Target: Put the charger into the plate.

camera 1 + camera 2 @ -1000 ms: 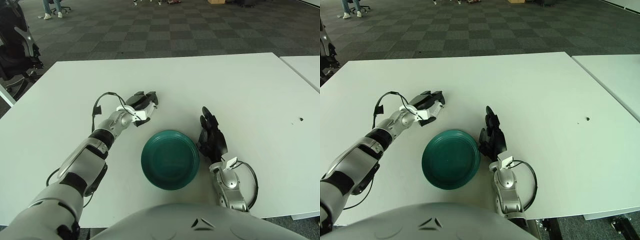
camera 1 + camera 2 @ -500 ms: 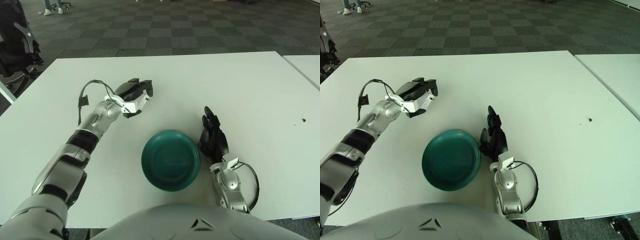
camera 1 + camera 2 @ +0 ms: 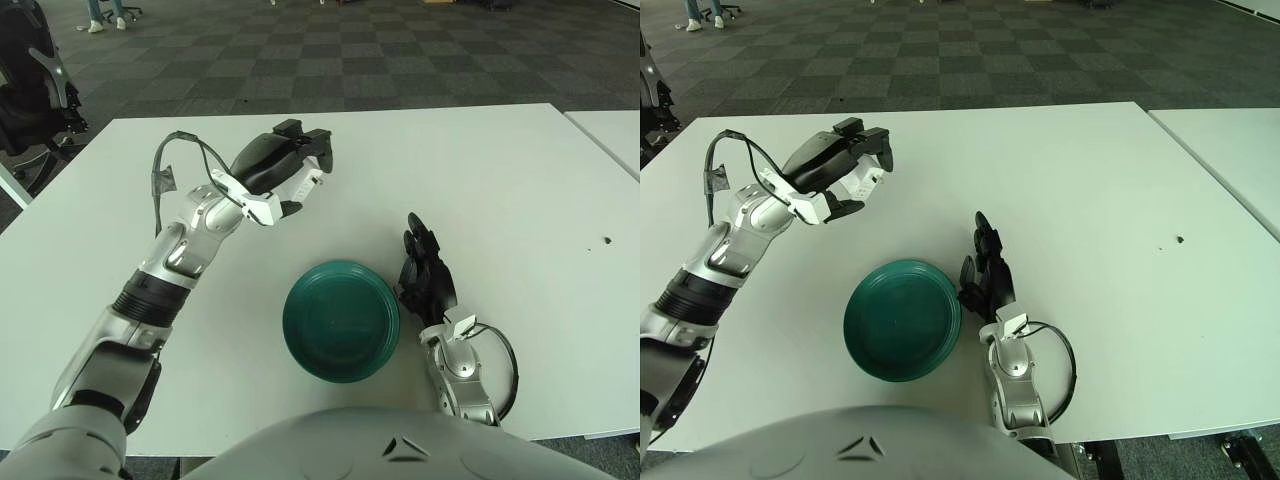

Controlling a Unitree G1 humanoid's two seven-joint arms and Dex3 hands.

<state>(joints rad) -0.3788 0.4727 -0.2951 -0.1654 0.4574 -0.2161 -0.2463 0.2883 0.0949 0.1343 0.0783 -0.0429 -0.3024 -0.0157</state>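
Charger [image 3: 300, 188], a white block, is clamped in the left hand [image 3: 285, 170] fingers, which has risen off the tabletop [image 3: 520, 180] to the plate's [image 3: 340, 320] 11 o'clock. Carrying over remains. Right hand [image 3: 425, 275] shows at the plate's 3 o'clock, fingers extended, empty.

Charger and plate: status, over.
Left hand raised over table behind the green plate, holding a white charger. Right hand idle beside plate's right rim. Plate empty, path clear.
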